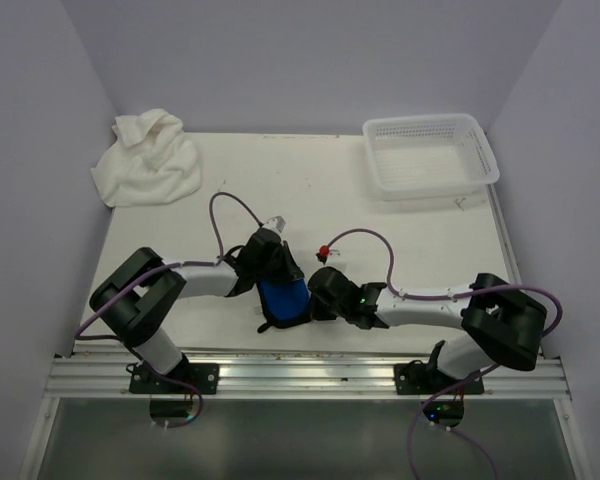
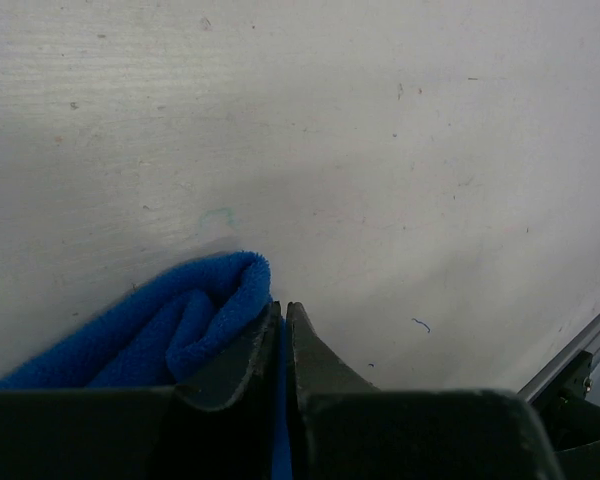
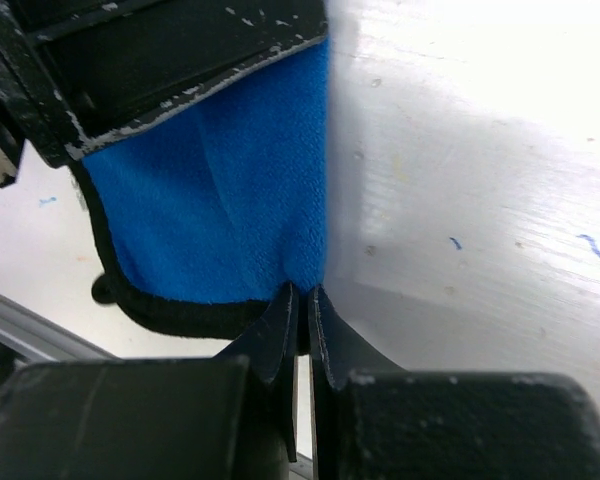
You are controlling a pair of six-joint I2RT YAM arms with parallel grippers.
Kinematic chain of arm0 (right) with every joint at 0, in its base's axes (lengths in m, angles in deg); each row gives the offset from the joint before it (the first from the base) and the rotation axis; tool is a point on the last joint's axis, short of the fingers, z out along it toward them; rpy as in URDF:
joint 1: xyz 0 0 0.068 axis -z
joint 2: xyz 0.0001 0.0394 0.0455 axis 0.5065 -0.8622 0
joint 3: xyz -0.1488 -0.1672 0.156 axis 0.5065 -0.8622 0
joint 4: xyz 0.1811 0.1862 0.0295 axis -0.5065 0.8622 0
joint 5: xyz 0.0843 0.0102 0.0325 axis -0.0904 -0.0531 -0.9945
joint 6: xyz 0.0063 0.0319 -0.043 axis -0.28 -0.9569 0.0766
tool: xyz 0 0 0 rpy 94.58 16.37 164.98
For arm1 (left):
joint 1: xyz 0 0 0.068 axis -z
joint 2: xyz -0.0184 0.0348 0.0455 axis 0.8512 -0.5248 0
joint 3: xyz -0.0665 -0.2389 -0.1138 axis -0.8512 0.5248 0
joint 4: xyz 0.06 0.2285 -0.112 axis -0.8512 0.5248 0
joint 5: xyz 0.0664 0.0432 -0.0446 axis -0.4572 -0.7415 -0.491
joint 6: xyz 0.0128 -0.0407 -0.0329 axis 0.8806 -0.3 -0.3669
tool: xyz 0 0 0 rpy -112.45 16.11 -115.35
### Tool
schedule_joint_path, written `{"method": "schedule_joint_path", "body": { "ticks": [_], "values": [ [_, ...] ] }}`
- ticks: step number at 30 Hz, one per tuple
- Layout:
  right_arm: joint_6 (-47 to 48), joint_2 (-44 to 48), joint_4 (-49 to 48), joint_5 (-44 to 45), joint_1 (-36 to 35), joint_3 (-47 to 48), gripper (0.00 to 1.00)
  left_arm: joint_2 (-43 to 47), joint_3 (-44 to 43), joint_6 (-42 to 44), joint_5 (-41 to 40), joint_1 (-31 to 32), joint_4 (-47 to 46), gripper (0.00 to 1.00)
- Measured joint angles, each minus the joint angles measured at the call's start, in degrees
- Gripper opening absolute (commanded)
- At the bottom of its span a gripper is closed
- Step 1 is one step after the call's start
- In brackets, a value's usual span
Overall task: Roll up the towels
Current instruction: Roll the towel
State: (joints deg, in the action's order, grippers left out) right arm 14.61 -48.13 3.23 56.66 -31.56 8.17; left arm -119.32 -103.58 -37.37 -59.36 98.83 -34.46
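The small bright blue cloth towel (image 1: pixel 283 298) lies near the front middle of the white table (image 1: pixel 380 240), mostly hidden under both wrists from above. The left gripper (image 2: pixel 283 315) is clamped on its folded edge. The right gripper (image 3: pixel 305 300) has its jaws pressed together at the towel's black hem, but I cannot tell whether they catch cloth. The large white textured towel (image 1: pixel 145 160) sits crumpled at the far-left corner.

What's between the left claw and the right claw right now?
The blue towel, with the left claw and right claw each shut on an edge. The top view shows it.
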Motion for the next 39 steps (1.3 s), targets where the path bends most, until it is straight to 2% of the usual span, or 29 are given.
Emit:
{"method": "schedule_joint_path", "body": {
  "ticks": [10,15,21,28,33,39],
  "values": [
    [9.4,1.6,13.9,3.5,-1.4,7.2,0.0,2.2,-4.6,1.5,-0.9,-1.2,4.3,0.24],
    [13.6,1.0,19.3,4.9,-2.6,9.3,0.0,3.7,-5.8,2.1,-1.0,-2.6,6.1,0.27],
    [16.2,-1.9,23.8,9.4,-5.3,12.4,0.0,5.3,-5.8,1.9,0.8,-2.6,6.4,0.32],
    [17.4,-5.5,28.2,15.4,-8.5,15.5,0.0,5.9,-4.9,0.4,5.0,-2.6,6.3,0.49],
    [17.6,-6.4,30.2,18.3,-9.7,16.4,0.0,6.0,-4.1,-0.1,7.6,-2.6,6.4,0.55],
    [17.6,-8.4,31.7,20.5,-10.2,17.8,0.0,6.1,-4.1,0.0,8.2,-2.6,7.1,0.58]
  ]
}}
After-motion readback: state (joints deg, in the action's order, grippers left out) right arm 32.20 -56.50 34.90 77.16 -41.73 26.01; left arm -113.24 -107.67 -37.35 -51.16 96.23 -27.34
